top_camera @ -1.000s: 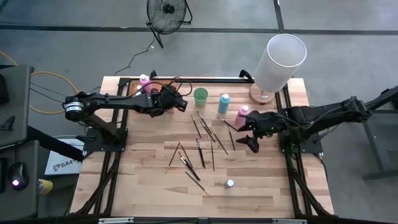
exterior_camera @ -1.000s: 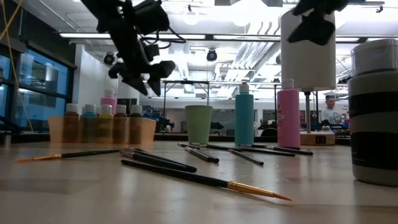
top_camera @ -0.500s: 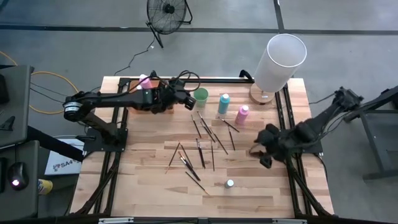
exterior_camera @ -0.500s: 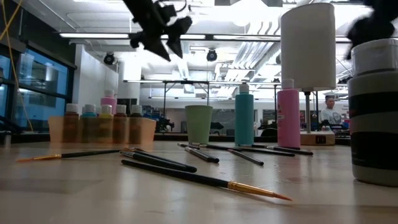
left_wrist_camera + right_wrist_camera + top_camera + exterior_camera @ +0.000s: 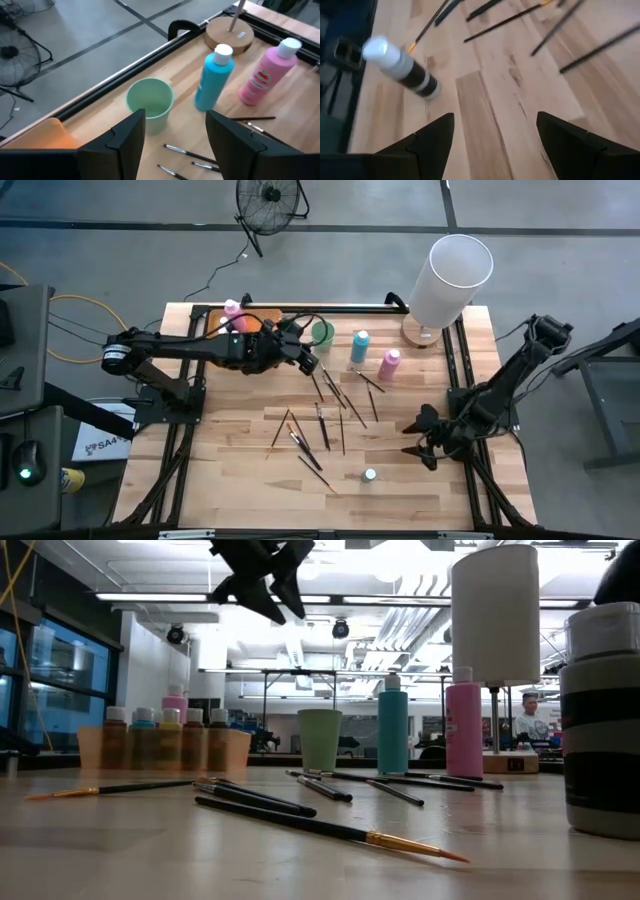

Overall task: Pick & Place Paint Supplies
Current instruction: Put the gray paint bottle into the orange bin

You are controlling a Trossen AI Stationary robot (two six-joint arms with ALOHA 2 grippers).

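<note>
We are holding the right end effector (image 5: 421,439) released near the small black white-capped paint bottle (image 5: 369,475), standing upright by the counter's (image 5: 230,480) front edge; light, rigid, slick: grip its body. Left end effector (image 5: 308,363), released, is hovering near the green cup (image 5: 322,334).

Bright even overhead light, ceiling glare, right wrist view motion-blurred

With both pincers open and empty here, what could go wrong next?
The right pincer hovers near the lone small bottle; a misjudged approach might tip it over. The left pincer hangs by the green cup, above tightly scattered brushes; a grasp may nudge neighbouring brushes.
</note>
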